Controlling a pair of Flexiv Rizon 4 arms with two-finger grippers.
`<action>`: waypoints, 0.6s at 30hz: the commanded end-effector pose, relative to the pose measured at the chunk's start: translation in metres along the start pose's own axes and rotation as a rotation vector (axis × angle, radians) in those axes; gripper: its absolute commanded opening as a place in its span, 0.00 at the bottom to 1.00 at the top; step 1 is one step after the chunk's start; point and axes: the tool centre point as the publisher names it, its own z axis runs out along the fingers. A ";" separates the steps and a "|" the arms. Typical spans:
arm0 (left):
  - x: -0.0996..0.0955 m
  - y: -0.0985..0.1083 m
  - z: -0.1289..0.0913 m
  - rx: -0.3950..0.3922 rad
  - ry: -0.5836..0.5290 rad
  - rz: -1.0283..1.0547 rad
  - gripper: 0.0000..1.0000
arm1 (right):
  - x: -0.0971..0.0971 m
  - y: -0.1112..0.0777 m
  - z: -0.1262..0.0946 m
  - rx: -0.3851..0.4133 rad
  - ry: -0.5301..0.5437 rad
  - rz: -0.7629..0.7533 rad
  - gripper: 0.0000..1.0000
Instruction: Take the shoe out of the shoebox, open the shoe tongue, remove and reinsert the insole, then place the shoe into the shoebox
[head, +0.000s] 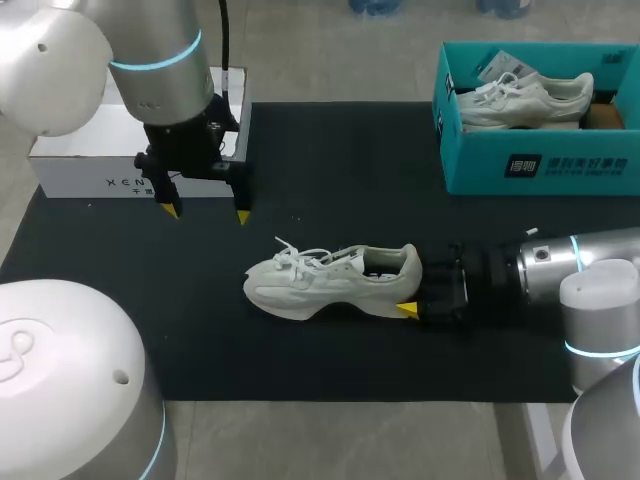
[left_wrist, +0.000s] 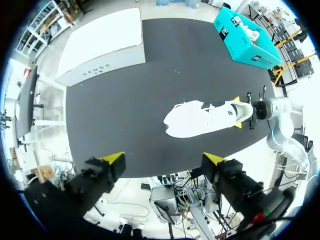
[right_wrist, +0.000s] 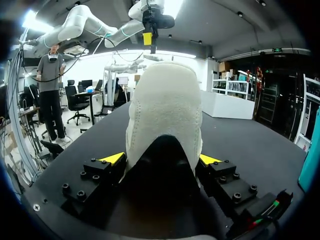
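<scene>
The shoe (head: 330, 282) stands on its sole on the black mat (head: 350, 160), near the middle of the table and already out of the teal shoebox (head: 540, 165), which is well apart at the far right corner and has a second shoe (head: 520, 100) inside. The long axis of the shoe goes across the table, with the toe toward my left side and the heel toward my right side.

The right gripper (right_wrist: 161, 159) is at the heel end, in line with this axis. Its two fingers stand one on each side of the heel. In the right wrist view both yellow tips seem to press against it, so I judge that it holds the shoe, though the exact contact is hard to see.

The left gripper (head: 207, 212) hangs above the mat just beside the white box (head: 90, 170), fingers wide apart and with nothing in them. The shoe lies away from it, toward the robot and to the right. The laces and the tongue are in the toe half, the part nearer to this free arm. I think the opening of the tongue comes next, and the left arm is better placed for it while the right one keeps the heel steady.
</scene>
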 end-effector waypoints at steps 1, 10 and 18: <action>0.038 0.005 0.009 0.012 -0.019 0.021 1.00 | 0.001 -0.007 0.005 0.004 -0.001 0.001 0.00; 0.095 -0.004 0.029 -0.004 -0.102 0.077 1.00 | 0.001 -0.007 0.005 0.004 -0.001 0.001 0.00; 0.123 -0.004 0.055 -0.007 -0.185 0.089 1.00 | 0.001 -0.007 0.005 0.004 -0.001 0.001 0.00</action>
